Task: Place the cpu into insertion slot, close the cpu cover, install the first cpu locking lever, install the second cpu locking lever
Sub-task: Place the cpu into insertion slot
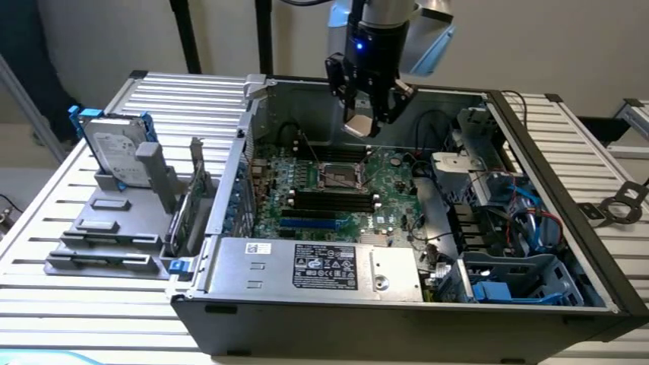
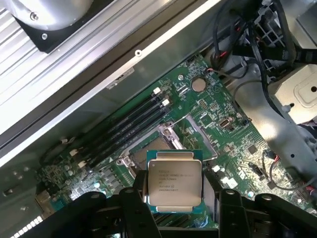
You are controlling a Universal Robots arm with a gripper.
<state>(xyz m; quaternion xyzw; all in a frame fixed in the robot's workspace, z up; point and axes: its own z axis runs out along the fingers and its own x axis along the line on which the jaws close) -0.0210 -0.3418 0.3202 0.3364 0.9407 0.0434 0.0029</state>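
ITEM: gripper (image 1: 366, 119); was hung above the open PC case (image 1: 406, 331), over the motherboard (image 1: 390, 190); fingers (image 2: 137, 196) were clamped on opposite sides of the cpu (image 2: 175, 181); chip was held flat w/ silvery printed top toward the wrist cam, green edge visible.
Cpu (image 1: 357, 125): was seen as a pale square at the fingertips, clear of the board.
Insertion slot (image 1: 342, 174): dark square w/ metal rim; was located below the gripper, apart from the chip.
Cpu cover (image 2: 167, 133): silvery frame at slot edge, partly hidden by chip; tilt couldn't be told.
Memory slots (image 1: 335, 202): long, black; were set just beside the slot.
Power supply (image 1: 315, 266): labelled grey box at the case's near edge.
Hard drive (image 1: 114, 148): was stood upright in a grey rack (image 1: 102, 228), the exterior view's left, outside the case.
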